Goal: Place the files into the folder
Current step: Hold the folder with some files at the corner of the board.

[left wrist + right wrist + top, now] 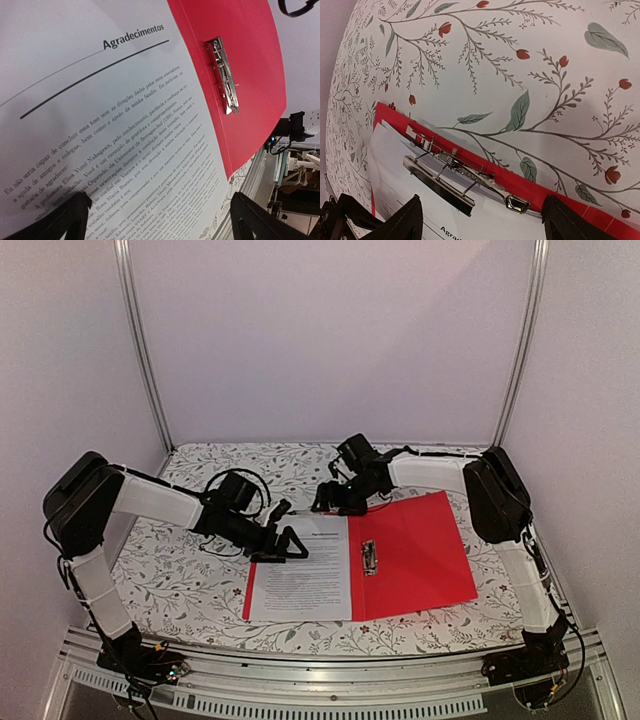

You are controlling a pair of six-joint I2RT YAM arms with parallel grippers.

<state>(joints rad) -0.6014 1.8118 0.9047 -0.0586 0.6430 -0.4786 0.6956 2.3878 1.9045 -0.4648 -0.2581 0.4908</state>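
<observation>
The red folder (420, 550) lies open on the table. The files (300, 575), white printed sheets, cover its left half, and a metal clip (368, 557) sits by the spine. My left gripper (292, 545) hovers open over the sheets' upper left corner. In the left wrist view the files (125, 125) fill the space under the left gripper (160, 205), with the folder (240, 50) and clip (223, 75) beyond. My right gripper (325, 505) is open at the folder's far edge. In the right wrist view the right gripper (481, 205) is just short of the clip (445, 182), whose bar stands raised over white paper beside the folder's red edge (545, 197).
A floral tablecloth (180, 580) covers the table. Aluminium posts (140, 340) and pale walls close in the back and sides. A metal rail (330, 660) runs along the near edge between the arm bases.
</observation>
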